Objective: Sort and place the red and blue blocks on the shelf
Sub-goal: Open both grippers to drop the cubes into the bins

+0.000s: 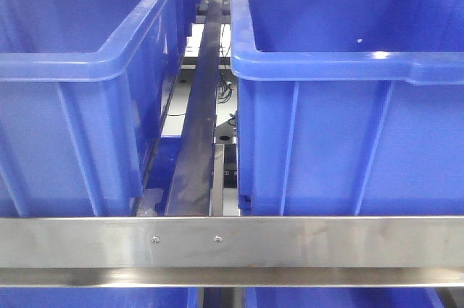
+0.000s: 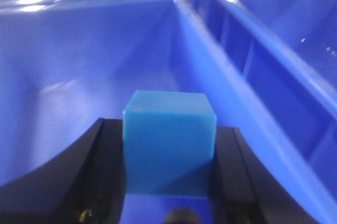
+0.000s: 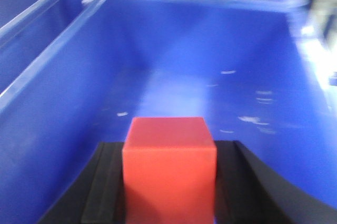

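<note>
Silver steel rails of the tiered shelf (image 1: pixel 232 243), fastened with two small screws, cross the front view, and on them sit two large blue plastic bins side by side, the left bin (image 1: pixel 80 90) and the right bin (image 1: pixel 348 98), with a dark steel divider rail (image 1: pixel 199 119) between them. No writing or brand mark can be read anywhere. The left gripper (image 2: pixel 168 155) is clenched on the small bright blue cube (image 2: pixel 169 147), black fingers (image 2: pixel 105 171) pressing both its sides, held above a bin's blue interior. The right gripper (image 3: pixel 169 171) likewise grasps the small bright red cube (image 3: pixel 169 166) over a bin's scuffed blue floor.
</note>
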You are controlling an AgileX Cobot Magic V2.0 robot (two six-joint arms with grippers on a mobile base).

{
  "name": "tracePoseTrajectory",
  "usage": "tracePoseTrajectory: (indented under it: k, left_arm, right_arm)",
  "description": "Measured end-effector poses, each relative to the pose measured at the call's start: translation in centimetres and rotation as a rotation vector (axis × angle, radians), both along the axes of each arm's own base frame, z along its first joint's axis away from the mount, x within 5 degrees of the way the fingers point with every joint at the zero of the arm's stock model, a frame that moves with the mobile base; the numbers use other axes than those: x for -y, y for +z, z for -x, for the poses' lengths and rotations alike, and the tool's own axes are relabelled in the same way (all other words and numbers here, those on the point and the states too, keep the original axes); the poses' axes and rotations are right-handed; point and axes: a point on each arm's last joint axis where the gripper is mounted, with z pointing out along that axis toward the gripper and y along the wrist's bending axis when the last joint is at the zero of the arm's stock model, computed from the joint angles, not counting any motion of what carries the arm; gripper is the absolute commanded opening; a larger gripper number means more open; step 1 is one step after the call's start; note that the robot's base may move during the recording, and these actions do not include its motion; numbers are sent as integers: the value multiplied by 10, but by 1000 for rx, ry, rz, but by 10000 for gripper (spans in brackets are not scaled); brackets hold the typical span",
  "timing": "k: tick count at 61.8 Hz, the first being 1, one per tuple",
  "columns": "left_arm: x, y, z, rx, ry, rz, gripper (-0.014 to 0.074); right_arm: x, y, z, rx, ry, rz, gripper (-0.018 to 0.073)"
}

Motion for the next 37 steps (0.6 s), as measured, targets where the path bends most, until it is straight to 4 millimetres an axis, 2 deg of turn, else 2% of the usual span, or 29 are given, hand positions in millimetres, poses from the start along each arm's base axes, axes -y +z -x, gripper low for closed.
tracePoseTrajectory:
  k: [12,19,25,31,37]
  left_arm:
    - [11,-21,-28,-54,0,-23,126]
    - [13,-31,-36,-98,3,-27,162]
    - [14,-34,-38,-121,13,3,286]
    - [14,-34,-38,-128,24,37,496]
    - [13,-33,-39,-132,29,55,609]
  right_arm:
    - [-13,-24,-23,-68,28,17,59]
    - [-15,-31,-29,-86,27,21,63]
    - [-15,-31,-30,-86,27,21,127]
    - [-15,-30,-30,-74,27,18,273]
    - [-15,-29,-30,-69,26,14,463]
